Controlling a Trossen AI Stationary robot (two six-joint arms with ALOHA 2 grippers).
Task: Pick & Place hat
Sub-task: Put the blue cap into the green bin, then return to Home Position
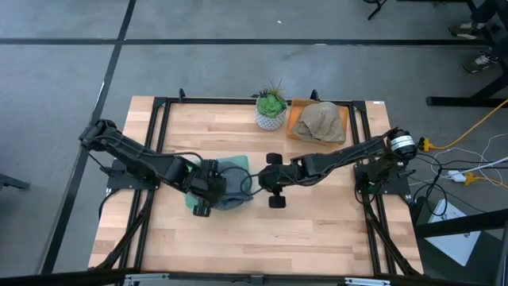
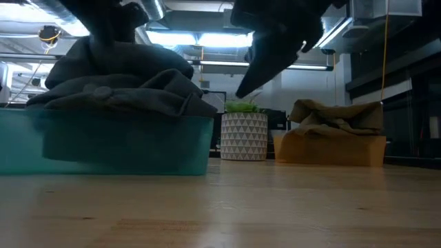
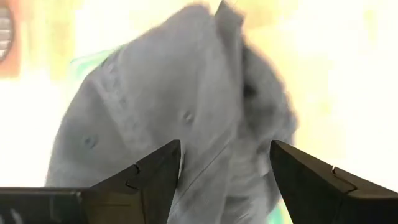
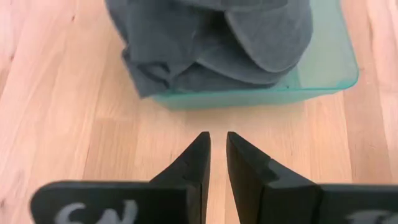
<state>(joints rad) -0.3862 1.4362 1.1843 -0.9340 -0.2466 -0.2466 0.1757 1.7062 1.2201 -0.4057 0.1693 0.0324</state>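
high view shows you the grey hat (image 1: 230, 176) heaped in the teal bin (image 1: 242, 164) near the middle of the surface (image 1: 317, 230), with the left gripper (image 1: 208, 191) right over its 7 o'clock side. left wrist view has that gripper's fingers (image 3: 155, 174) spread wide, the hat's crown filling the gap between them, nothing pinched yet. the right gripper (image 1: 275, 181) hangs just beside the bin at its 3 o'clock; right wrist view shows its fingers (image 4: 198, 163) almost touching, only a thin slit between them, holding nothing, pointed at the bin wall. a tan hat (image 1: 320, 121) already sits in the orange tray (image 1: 295, 127) at 1 o'clock, next to the potted plant (image 1: 271, 107).

watch these risks, as i judge them: the hat is floppy and bunched, so you may catch only a fold and have it slip out on the lift. close too deep and you could clip the bin rim and drag the bin. the two arms are near each other, so a careless swing could bump them together.
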